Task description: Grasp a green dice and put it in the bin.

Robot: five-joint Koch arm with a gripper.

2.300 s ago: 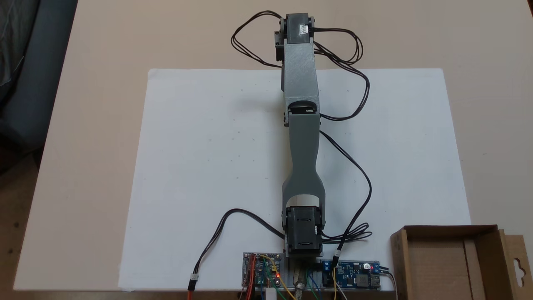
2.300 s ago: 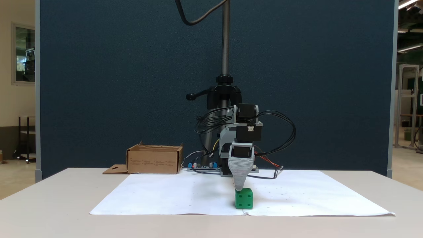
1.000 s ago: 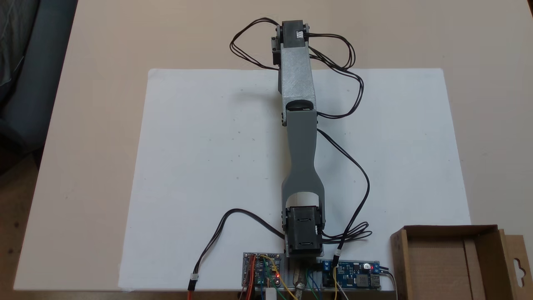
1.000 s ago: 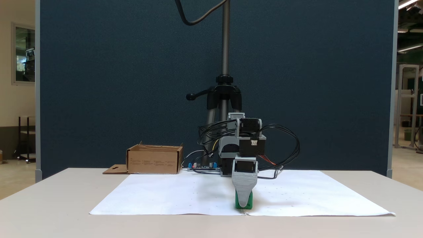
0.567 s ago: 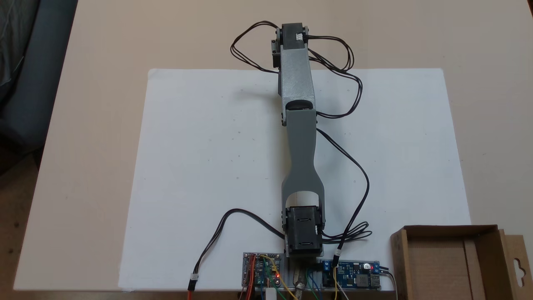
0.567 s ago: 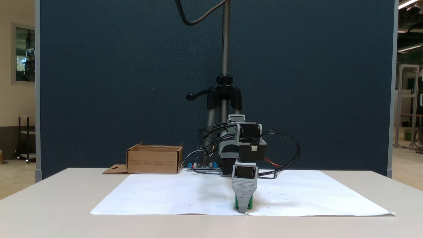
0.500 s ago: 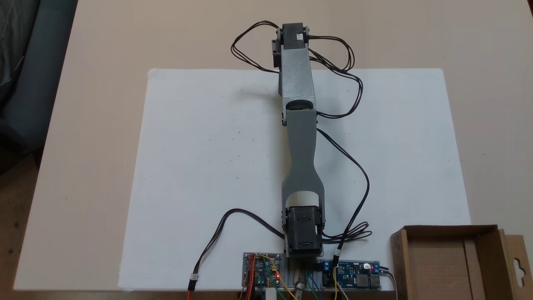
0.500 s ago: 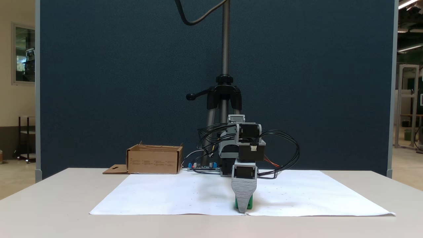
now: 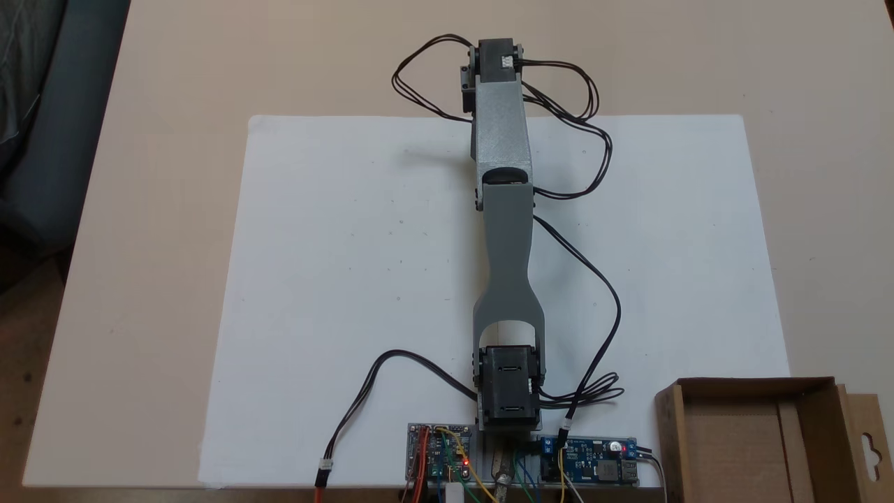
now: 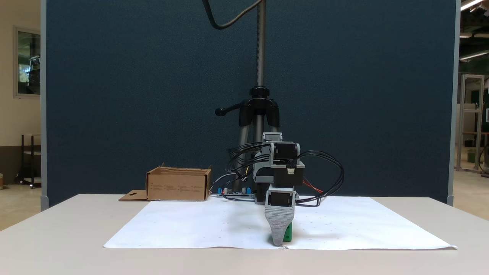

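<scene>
In a fixed view from the front, the green dice (image 10: 289,232) sits on the white paper near its front edge. The grey front jaw covers most of it, and a green strip shows at the jaw's right side. My gripper (image 10: 277,240) points straight down at the dice with its tip at paper level. The jaws lie one behind the other, so their gap is hidden. From above, the arm (image 9: 504,209) stretches straight across the paper, and its wrist motor (image 9: 497,59) hides the gripper and dice. The bin (image 9: 758,388) (image 10: 177,187) stands beside the arm's base.
The white paper sheet (image 9: 349,279) covers the table's middle. Two circuit boards (image 9: 438,457) (image 9: 590,461) flank the arm's base. Black cables (image 9: 587,91) loop around the wrist. A tripod (image 10: 259,110) stands behind the arm against a dark blue partition.
The gripper came down from just above the dice to paper level around it. In the last half second it shifted slightly left in the front view, and the dice now shows only at its right.
</scene>
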